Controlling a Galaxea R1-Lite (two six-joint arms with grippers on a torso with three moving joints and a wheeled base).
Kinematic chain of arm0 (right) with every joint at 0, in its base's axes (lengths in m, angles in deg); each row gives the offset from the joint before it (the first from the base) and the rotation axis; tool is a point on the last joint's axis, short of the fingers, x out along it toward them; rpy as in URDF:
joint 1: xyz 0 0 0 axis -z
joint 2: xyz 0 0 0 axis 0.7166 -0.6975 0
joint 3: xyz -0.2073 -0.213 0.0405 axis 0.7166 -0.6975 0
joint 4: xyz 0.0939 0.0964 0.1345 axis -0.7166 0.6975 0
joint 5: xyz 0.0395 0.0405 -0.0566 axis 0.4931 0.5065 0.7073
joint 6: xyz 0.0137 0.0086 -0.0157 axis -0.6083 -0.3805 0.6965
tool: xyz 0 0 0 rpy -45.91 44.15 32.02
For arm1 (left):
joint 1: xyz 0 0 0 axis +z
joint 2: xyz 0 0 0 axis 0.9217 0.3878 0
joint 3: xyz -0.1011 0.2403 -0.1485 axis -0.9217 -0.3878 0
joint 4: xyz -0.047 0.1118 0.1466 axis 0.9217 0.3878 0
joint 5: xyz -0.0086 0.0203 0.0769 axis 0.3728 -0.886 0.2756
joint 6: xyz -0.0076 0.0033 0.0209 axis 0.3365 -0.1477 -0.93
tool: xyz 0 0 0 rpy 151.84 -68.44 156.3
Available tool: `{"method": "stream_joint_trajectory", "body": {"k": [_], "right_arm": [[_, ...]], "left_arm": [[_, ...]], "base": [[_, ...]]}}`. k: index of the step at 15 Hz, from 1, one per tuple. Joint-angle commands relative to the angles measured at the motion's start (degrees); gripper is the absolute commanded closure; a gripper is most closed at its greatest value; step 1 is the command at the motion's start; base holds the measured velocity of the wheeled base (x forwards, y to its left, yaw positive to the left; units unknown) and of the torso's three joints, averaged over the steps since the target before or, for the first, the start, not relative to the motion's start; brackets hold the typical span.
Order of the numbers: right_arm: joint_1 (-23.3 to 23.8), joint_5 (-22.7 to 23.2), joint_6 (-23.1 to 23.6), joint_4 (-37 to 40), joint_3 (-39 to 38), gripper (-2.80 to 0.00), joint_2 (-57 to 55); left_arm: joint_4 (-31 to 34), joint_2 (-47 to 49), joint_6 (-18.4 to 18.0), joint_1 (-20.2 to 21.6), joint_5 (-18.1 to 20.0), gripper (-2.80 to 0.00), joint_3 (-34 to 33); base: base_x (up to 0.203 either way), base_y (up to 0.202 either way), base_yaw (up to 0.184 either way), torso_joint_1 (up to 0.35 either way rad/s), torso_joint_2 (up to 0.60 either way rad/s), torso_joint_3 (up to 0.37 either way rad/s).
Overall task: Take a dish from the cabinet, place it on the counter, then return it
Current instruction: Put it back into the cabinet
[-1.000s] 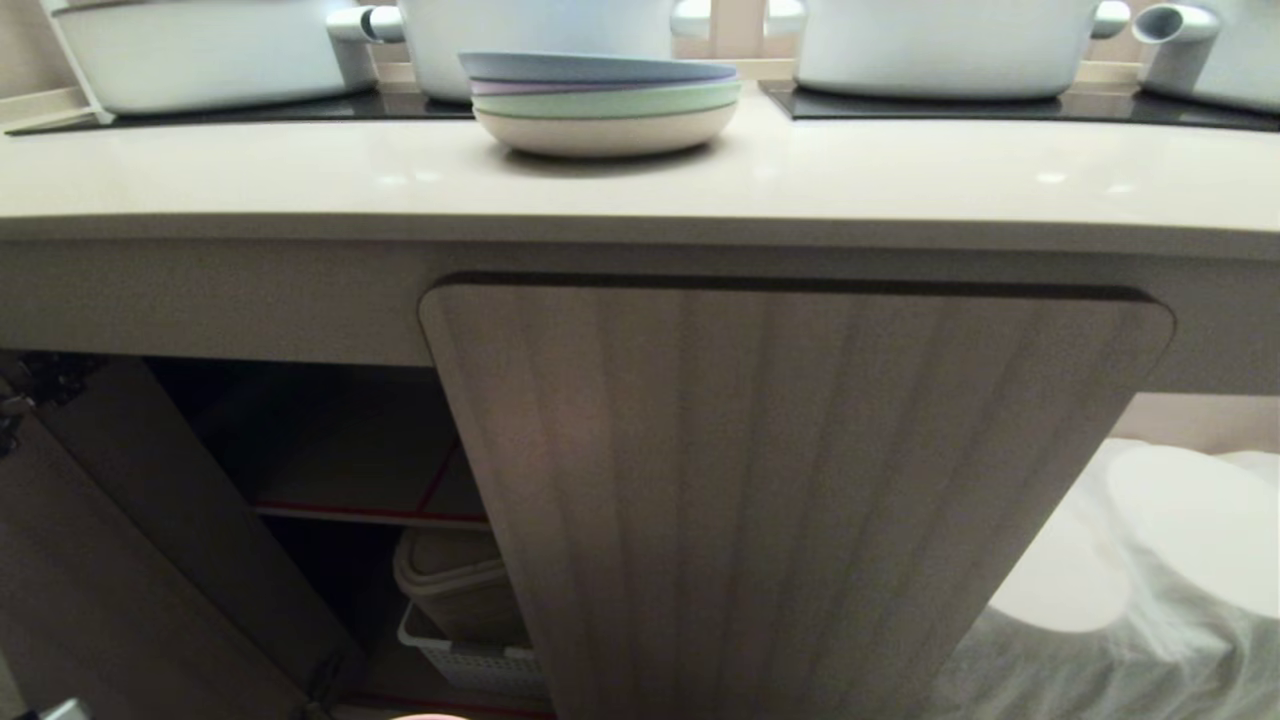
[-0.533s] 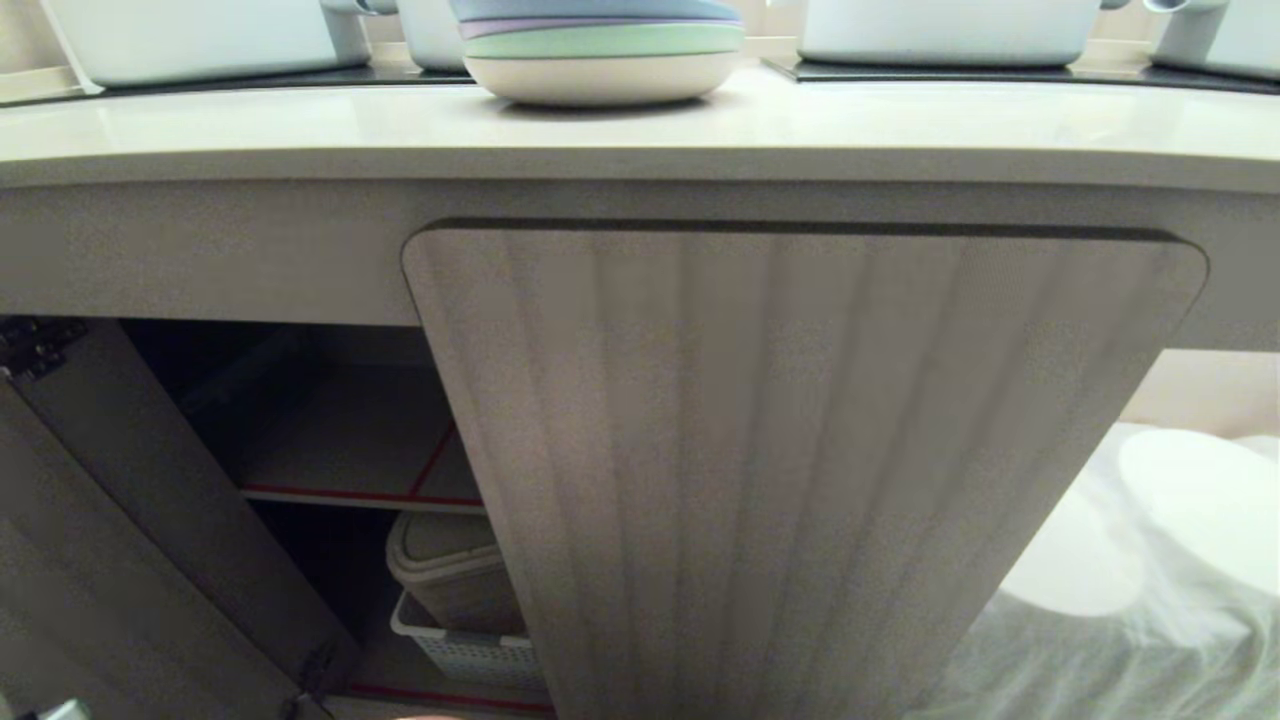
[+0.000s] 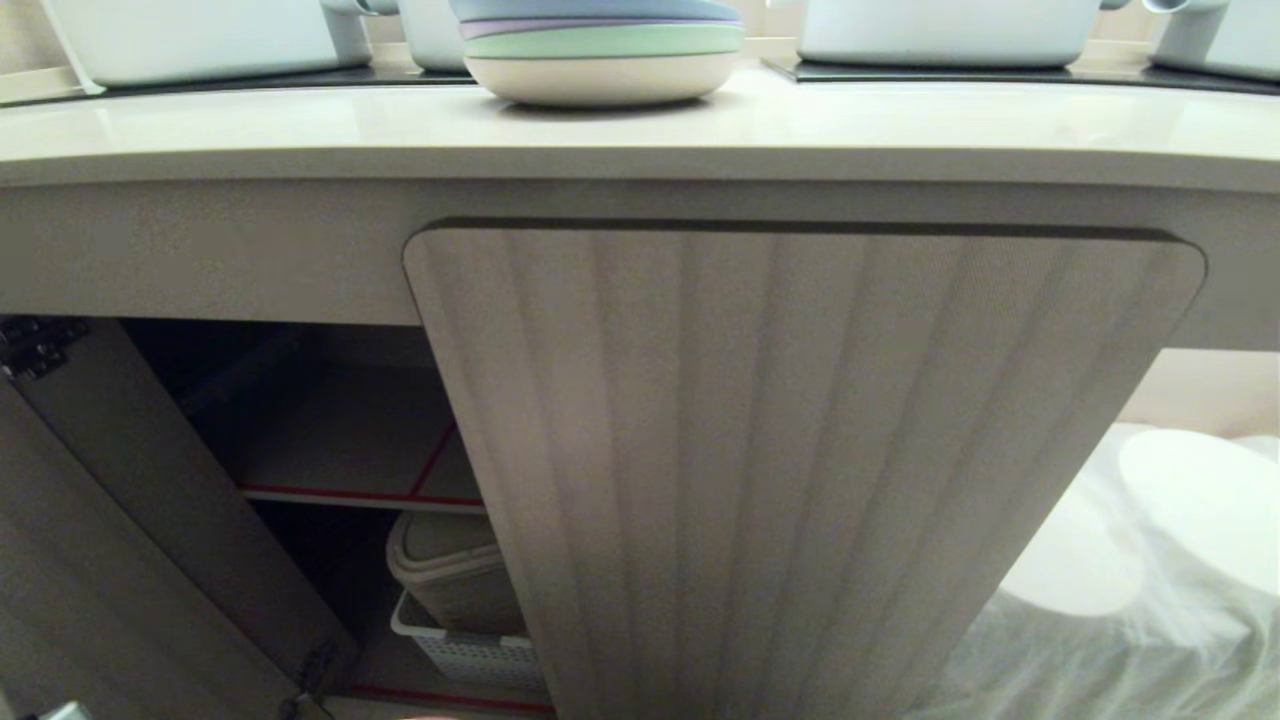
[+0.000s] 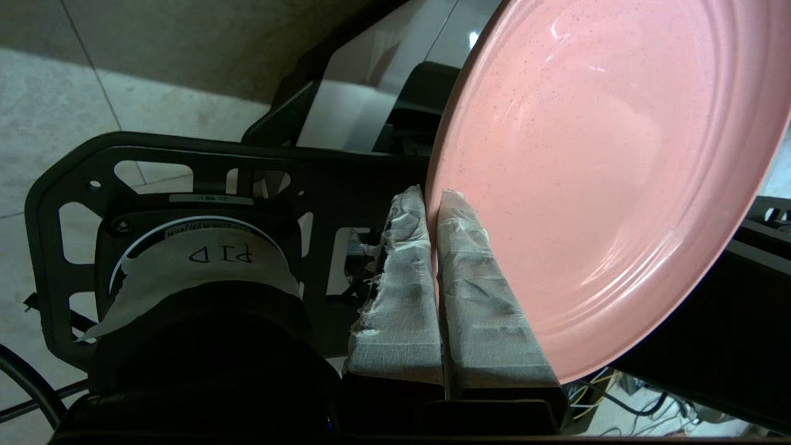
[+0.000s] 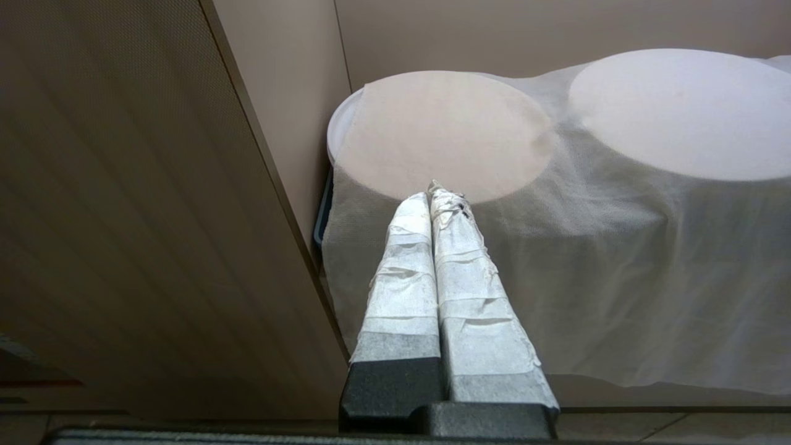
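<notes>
The left gripper (image 4: 432, 201), its tape-wrapped fingers pinched tight, clamps the rim of the round, shallow pink plastic dish (image 4: 612, 179), holding it on edge above the robot's black base frame (image 4: 185, 167). The right gripper (image 5: 435, 194) hangs empty with fingers pressed together beside the low beige fluted cabinet (image 3: 800, 470), whose left door stands open. Stacked pastel plates (image 3: 600, 50) sit on the cream counter (image 3: 300, 125).

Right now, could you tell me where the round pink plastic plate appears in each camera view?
Head view: not in it.
Left wrist view: round pink plastic plate fills the upper right, its rim clamped by the left gripper.
Right wrist view: not in it.
Shared landmark: the fluted beige cabinet door, head and right wrist views.
</notes>
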Motion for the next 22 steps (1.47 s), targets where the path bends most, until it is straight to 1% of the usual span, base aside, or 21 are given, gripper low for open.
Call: {"method": "stream_joint_trajectory", "body": {"k": [1, 7, 11, 15, 17, 22], "right_arm": [[-0.01, -0.02, -0.04, -0.02, 0.00, 0.00, 0.00], [-0.01, -0.02, -0.04, -0.02, 0.00, 0.00, 0.00], [-0.01, -0.02, -0.04, -0.02, 0.00, 0.00, 0.00], [-0.01, -0.02, -0.04, -0.02, 0.07, 0.00, 0.00], [-0.01, -0.02, -0.04, -0.02, 0.00, 0.00, 0.00], [-0.01, -0.02, -0.04, -0.02, 0.09, 0.00, 0.00]], "left_arm": [[0.24, -1.07, 0.58, 0.32, -0.08, 0.00, -0.72], [0.24, -4.44, 6.98, 0.35, -0.38, 0.00, -0.77], [0.24, -6.34, 9.74, 0.35, -0.78, 0.00, -0.77], [0.62, -9.67, 13.26, 0.35, -0.69, 0.00, -0.94], [0.68, -10.43, 16.83, 0.30, -0.82, 0.00, -1.12], [0.64, -11.51, 21.26, 0.34, -2.84, 0.00, -1.29]], "base": [[0.000, 0.000, 0.000, 0.000, 0.00, 0.000], [0.000, 0.000, 0.000, 0.000, 0.00, 0.000], [0.000, 0.000, 0.000, 0.000, 0.00, 0.000], [0.000, 0.000, 0.000, 0.000, 0.00, 0.000], [0.000, 0.000, 0.000, 0.000, 0.00, 0.000], [0.000, 0.000, 0.000, 0.000, 0.00, 0.000]]}}
